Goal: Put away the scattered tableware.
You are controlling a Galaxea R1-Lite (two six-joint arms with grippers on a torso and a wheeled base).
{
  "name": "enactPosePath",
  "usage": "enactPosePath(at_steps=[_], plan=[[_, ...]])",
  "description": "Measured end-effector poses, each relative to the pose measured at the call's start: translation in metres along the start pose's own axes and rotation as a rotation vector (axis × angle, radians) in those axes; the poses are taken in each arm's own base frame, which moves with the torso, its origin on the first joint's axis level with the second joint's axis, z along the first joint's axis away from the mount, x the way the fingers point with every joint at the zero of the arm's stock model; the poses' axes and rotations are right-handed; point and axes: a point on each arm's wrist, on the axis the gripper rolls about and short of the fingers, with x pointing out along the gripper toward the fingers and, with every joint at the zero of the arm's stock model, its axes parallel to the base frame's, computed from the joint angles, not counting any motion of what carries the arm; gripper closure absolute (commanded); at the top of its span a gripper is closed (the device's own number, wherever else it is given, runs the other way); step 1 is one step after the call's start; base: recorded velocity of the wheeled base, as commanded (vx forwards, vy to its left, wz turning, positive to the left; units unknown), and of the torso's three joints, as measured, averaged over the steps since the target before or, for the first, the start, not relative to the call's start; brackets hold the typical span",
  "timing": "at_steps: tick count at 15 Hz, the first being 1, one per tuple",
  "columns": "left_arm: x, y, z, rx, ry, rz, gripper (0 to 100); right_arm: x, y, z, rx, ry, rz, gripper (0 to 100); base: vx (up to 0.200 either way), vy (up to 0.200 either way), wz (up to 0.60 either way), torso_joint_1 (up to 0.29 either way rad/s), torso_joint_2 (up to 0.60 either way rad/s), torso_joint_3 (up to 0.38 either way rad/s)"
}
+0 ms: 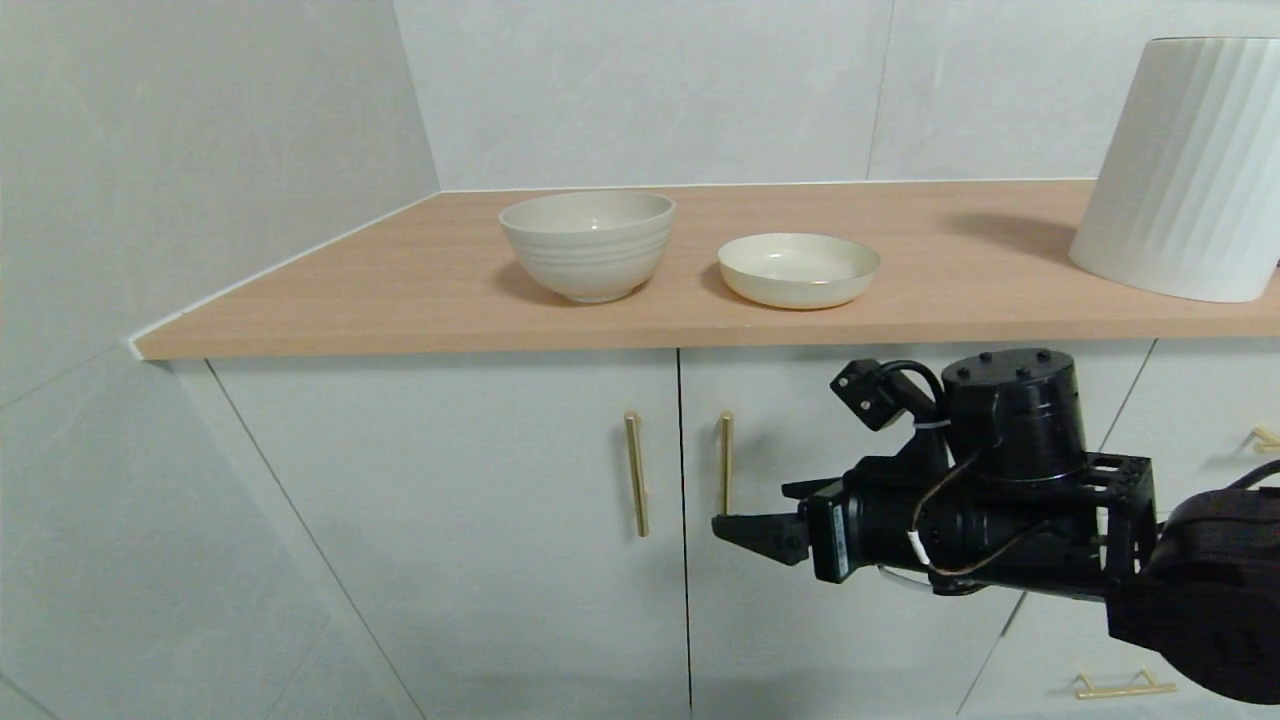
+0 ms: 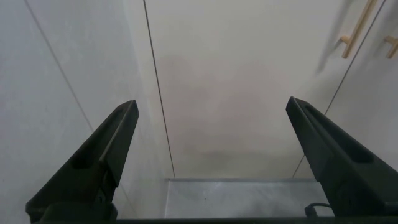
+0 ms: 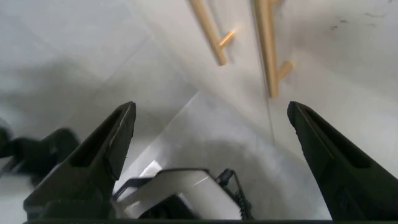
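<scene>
Black right gripper point(image 1: 750, 530) has its jaws spread wide with nothing in them. It's moving low in front of the pale cabinet doors point(image 1: 450, 520), just beside the right-hand brass handle point(image 1: 726, 462). Up above it on the wooden tabletop point(image 1: 380, 300) sits the shallow cream dish point(image 1: 798, 268), pretty much straight overhead. The ribbed bowl point(image 1: 588, 243) is just left of that, not touching it. Farther off to the gripper's right there's a white ribbed shade point(image 1: 1185, 165). Left gripper point(image 2: 211, 109) is wide open too, empty, facing a cabinet door.
</scene>
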Motion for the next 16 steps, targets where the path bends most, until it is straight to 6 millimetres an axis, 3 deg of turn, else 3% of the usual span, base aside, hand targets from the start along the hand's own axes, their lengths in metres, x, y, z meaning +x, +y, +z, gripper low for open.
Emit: enactPosePath(at_steps=[7, 16], plan=[[0.000, 0.000, 0.000, 0.000, 0.000, 0.000, 0, 0.040, -0.004, -0.015, 0.053, -0.113, -0.011, 0, 0.000, 0.000, 0.00, 0.000, 0.00, 0.000], [0.000, 0.000, 0.000, 0.000, 0.000, 0.000, 0, 0.058, -0.011, -0.019, 0.118, -0.211, -0.019, 0, 0.000, 0.000, 0.00, 0.000, 0.00, 0.000]])
